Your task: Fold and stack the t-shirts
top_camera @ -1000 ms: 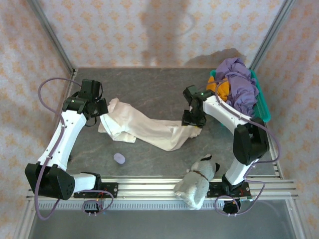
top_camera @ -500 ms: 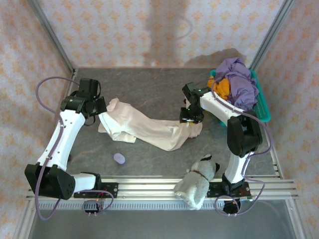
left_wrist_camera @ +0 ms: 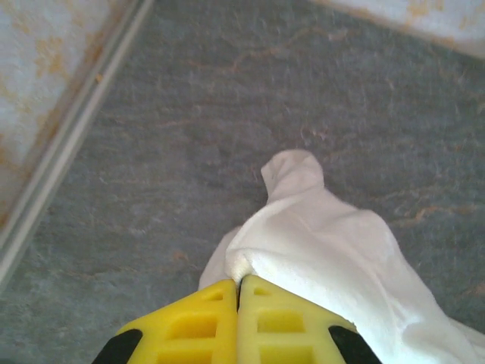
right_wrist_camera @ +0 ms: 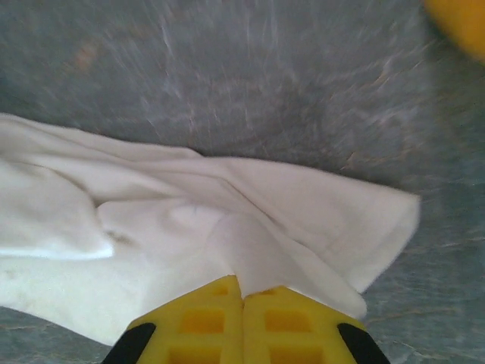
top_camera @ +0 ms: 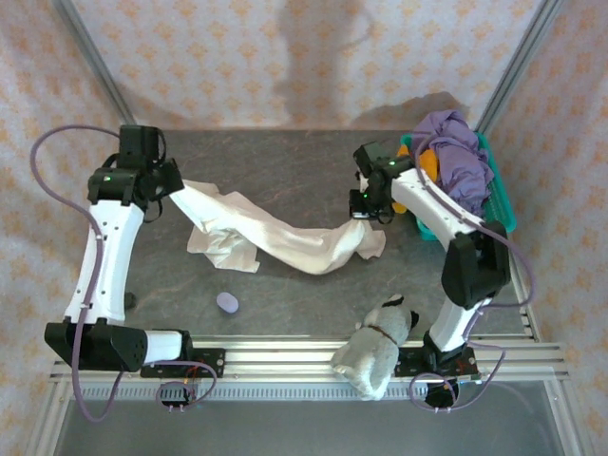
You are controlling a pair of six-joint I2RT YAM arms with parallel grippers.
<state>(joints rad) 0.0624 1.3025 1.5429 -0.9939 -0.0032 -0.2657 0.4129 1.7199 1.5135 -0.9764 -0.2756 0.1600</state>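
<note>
Right, starting on the left, the left gripper [top_camera: 169, 187] sits high near the far left corner of the grey table [top_camera: 285, 157], and its wrist view shows the two yellow fingers [left_wrist_camera: 193, 322] pressed together with an edge of the cream-white t-shirt [top_camera: 275, 236] pinched at their tips, the cloth spilling away from them over the stone-patterned surface. From that grip the shirt runs rightward as a long sagging band across the middle of the table, with a crumpled bunch lying just below and to the right of the left gripper. A small lilac object [top_camera: 227, 302] lies on its own nearer the arm bases, apart from the cloth. Moving along, the band rises to the right gripper [top_camera: 367, 211], whose fingers [right_wrist_camera: 284, 318] are also closed tight on a raised fold of the shirt, a loose flap spread on the table just beyond them. Down at the near edge a grey-white plush toy [top_camera: 380, 347] rests against the rail by the right arm's base. Far right, the teal basket [top_camera: 502, 217] holds a purple t-shirt [top_camera: 461, 157] heaped over an orange t-shirt [top_camera: 425, 169], close beside the right arm
</note>
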